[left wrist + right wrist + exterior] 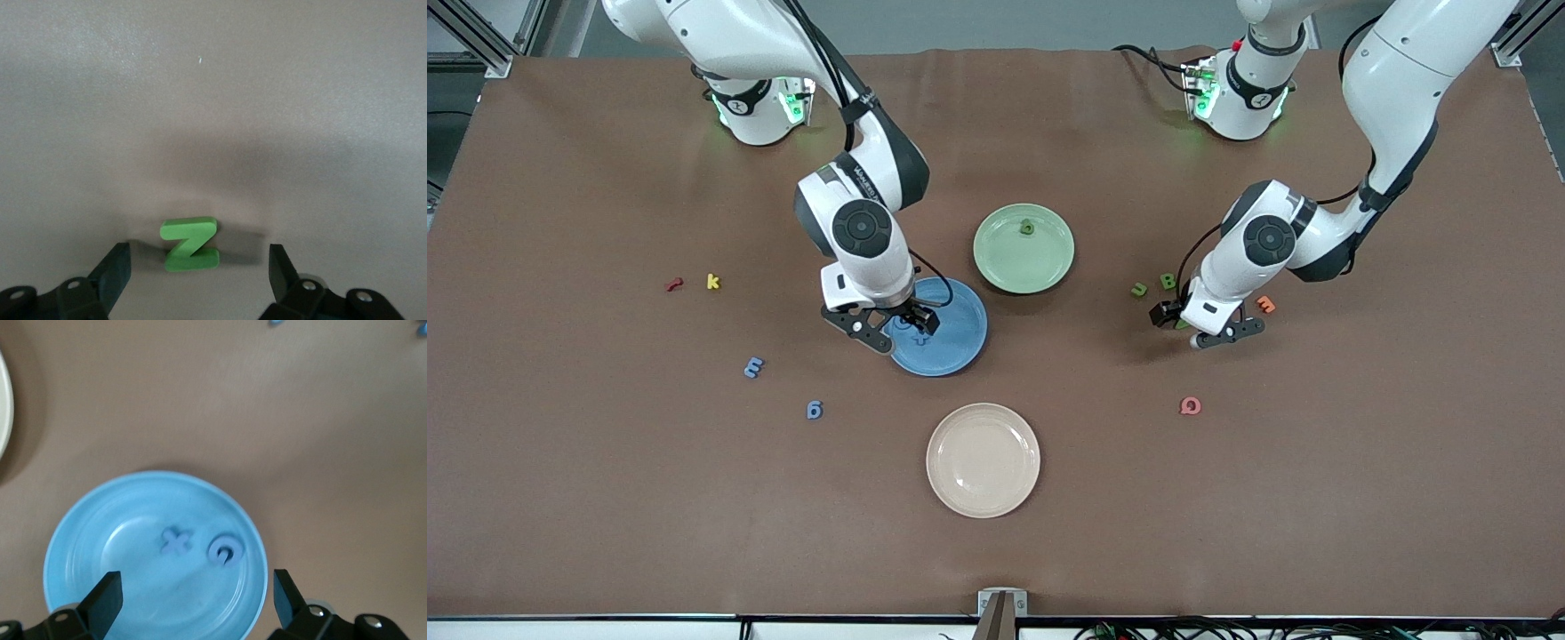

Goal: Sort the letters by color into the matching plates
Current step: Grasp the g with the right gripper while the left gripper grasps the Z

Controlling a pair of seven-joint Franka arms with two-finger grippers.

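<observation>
My right gripper (903, 330) is open and empty, well above the blue plate (960, 342). In the right wrist view (195, 583) the plate (100, 540) holds a blue x (177, 541) and a blue G (225, 551). Two blue letters lie on the table, one (754, 366) and another (815, 409), toward the right arm's end. My left gripper (1197, 325) is open and low over the table, its fingers either side of a green z (190, 245). Two green letters (1139, 289) (1168, 281) lie beside it. The pale green plate (996, 258) holds one green letter (1027, 228).
A cream plate (983, 460) lies nearer the front camera than the blue plate. A red letter (674, 284) and a yellow k (712, 282) lie toward the right arm's end. An orange letter (1265, 305) and a pink Q (1191, 406) lie near my left gripper.
</observation>
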